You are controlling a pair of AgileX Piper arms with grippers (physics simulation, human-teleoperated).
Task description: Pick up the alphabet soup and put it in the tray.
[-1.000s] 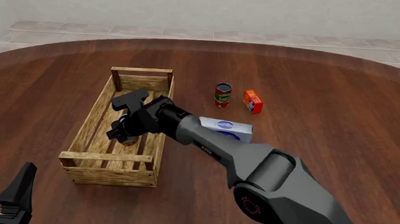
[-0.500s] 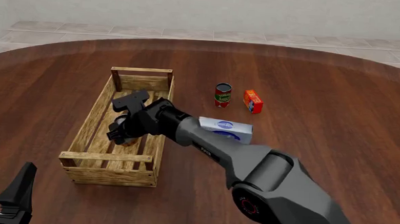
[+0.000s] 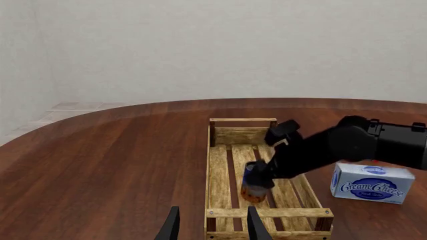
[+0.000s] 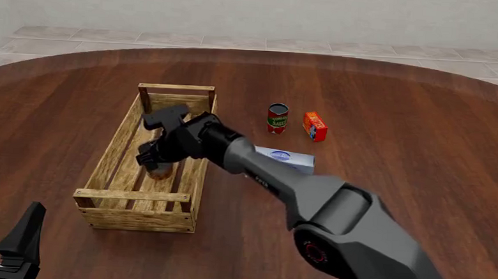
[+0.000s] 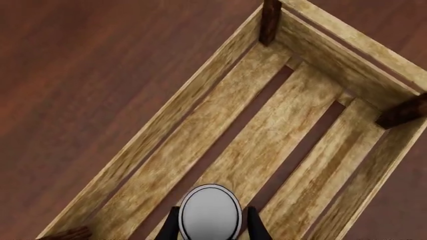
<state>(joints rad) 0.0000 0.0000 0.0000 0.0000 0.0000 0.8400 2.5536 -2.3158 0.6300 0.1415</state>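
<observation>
The alphabet soup (image 4: 162, 169), a small can with a pale top, blue label and orange base, stands upright inside the tray (image 4: 112, 151), a long slatted wooden crate, near its middle. My right gripper (image 4: 156, 163) reaches down into the tray and is open around the can. In the right wrist view the can's pale top (image 5: 210, 211) sits between the two dark fingers (image 5: 175, 226) over the tray's slats (image 5: 280, 125). The left wrist view shows the can (image 3: 253, 184) in the tray (image 3: 217, 170) under my right gripper (image 3: 259, 177). My left gripper (image 4: 2, 222) is open and empty at the near left, also seen in its wrist view (image 3: 213, 225).
A white and blue cream cheese box (image 4: 289, 159) lies just right of the tray under my right arm; it also shows in the left wrist view (image 3: 370, 184). A red can with a green label (image 4: 277, 118) and a small orange box (image 4: 315, 126) stand farther back right.
My right wrist has risen a little and shifted toward the far end of the tray. The can stays between its fingers in the tray. The left arm has not moved.
</observation>
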